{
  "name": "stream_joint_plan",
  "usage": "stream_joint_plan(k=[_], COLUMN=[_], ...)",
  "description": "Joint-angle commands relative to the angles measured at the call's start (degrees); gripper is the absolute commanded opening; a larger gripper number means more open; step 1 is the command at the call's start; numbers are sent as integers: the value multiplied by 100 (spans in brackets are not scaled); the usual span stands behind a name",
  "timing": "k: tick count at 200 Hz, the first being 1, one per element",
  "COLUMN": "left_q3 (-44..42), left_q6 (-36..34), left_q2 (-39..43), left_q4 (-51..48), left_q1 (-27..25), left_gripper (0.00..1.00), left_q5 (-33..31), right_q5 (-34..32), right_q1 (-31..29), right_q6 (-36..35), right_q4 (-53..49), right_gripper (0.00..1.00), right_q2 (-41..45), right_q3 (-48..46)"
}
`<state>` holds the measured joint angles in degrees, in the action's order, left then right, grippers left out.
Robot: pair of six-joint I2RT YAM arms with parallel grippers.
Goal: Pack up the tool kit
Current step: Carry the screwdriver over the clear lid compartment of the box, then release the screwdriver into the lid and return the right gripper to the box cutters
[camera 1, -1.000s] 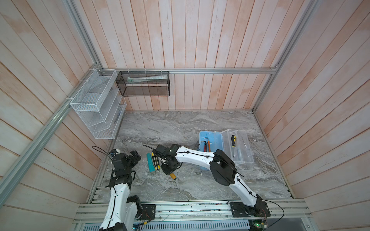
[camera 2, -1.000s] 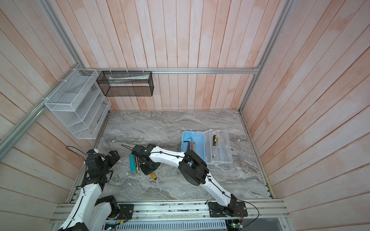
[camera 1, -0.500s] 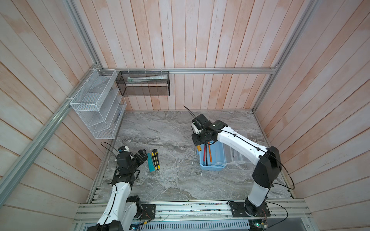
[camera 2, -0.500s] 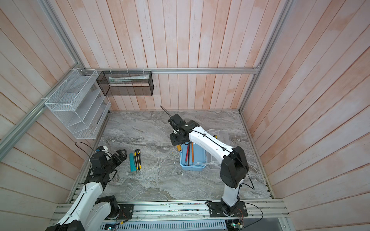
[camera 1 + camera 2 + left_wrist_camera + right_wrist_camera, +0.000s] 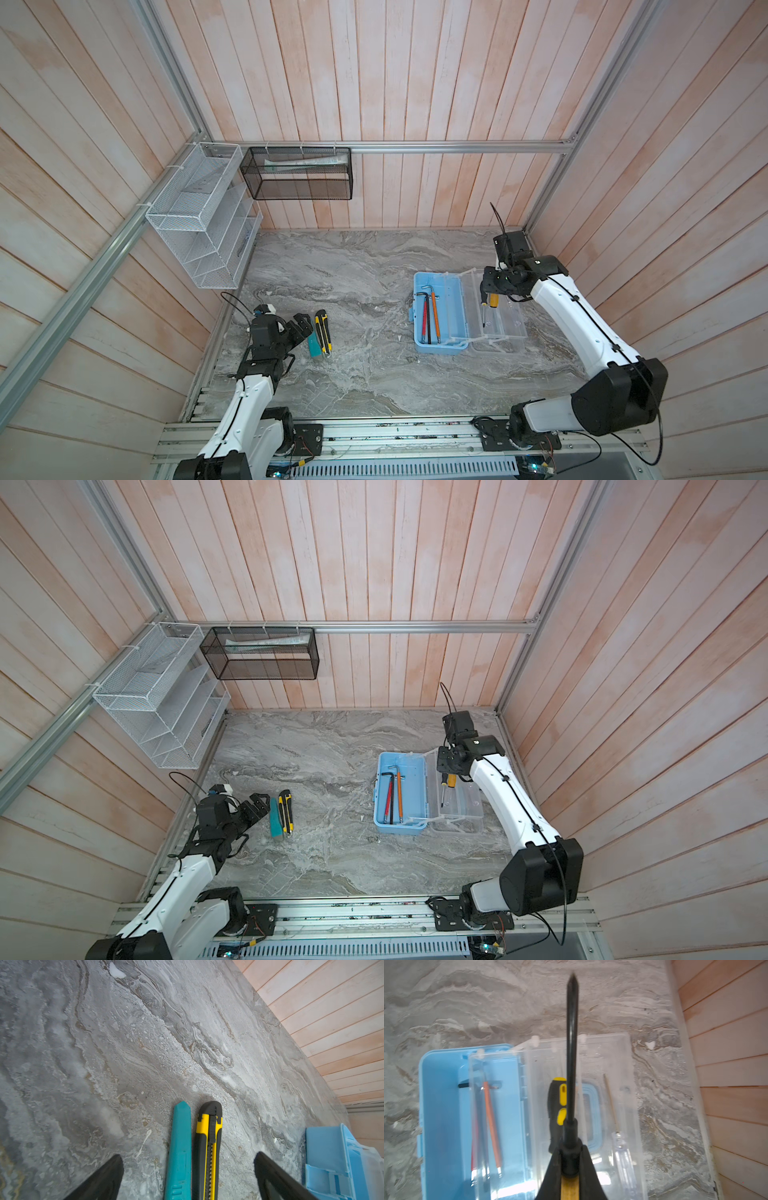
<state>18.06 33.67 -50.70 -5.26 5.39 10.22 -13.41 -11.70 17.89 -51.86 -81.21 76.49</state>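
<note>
Tool kit point(image 5: 440, 348) is lying open on the right part of your counter point(image 5: 353, 270), well apart from your left arm. Its blue base is facing up, and its clear lid point(image 5: 507, 330) is lying flat just beside it, toward the right wall. Three long hex keys point(image 5: 434, 316), black, red and orange, are resting side by side in the base.

Your right pincer point(image 5: 570, 1152) is hanging over the far part of the lid and gripping a screwdriver point(image 5: 572, 1043). Its fingers are pressing tight on the handle where it meets the black shaft, and the shaft is pointing away from the wrist camera. Under it, a black-and-yellow screwdriver point(image 5: 556, 1109) is lying on the clear plastic. A small clear-handled screwdriver point(image 5: 620, 1147) is lying nearer the lid's outer edge. In both top views a yellow handle is showing just below this pincer. It is probably the held screwdriver, but you cannot tell it from the one lying underneath.

Your left pincer point(image 5: 188, 1155) is standing spread wide and holding nothing. It is sitting low at the left side of the counter. A teal tool point(image 5: 179, 1147) and a yellow-and-black utility knife point(image 5: 208, 1147) are lying side by side between its two fingers point(image 5: 104, 1176), their tips pointing away from it. Neither finger is touching either one.

A white wire rack point(image 5: 203, 224) and a black mesh basket point(image 5: 297, 172) are hanging on the walls above the far left corner.
</note>
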Motion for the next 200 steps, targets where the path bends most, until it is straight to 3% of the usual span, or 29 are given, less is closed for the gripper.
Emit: stream_joint_plan(k=[1,36,77,138,162,200], left_q3=[61,49,24,72,-40,-89], left_q6=[56,131,342,674,939,1137], left_q2=[-20,-304,-397,-377,-345,-342], left_q4=[-99,125,140,-246,-177,-134], left_q1=[-64,-327,-803,-967,-1105,-1427], left_gripper=[100,100,100,100,100,100], left_q5=[82,79,-298,-475,-423,-600], right_q5=[-563,-812,-517,-106,-114,-75], right_q1=[287,395,388,388,391,380], right_q6=[-184,-308,-392,-465,-531,-594], right_q4=[-29,61,30,241,225,178], right_gripper=[0,0,0,0,17,24], right_q2=[-75,-284,-489,-351,-387,-431], right_q3=[-35,-216,-405,-806,-776,-554])
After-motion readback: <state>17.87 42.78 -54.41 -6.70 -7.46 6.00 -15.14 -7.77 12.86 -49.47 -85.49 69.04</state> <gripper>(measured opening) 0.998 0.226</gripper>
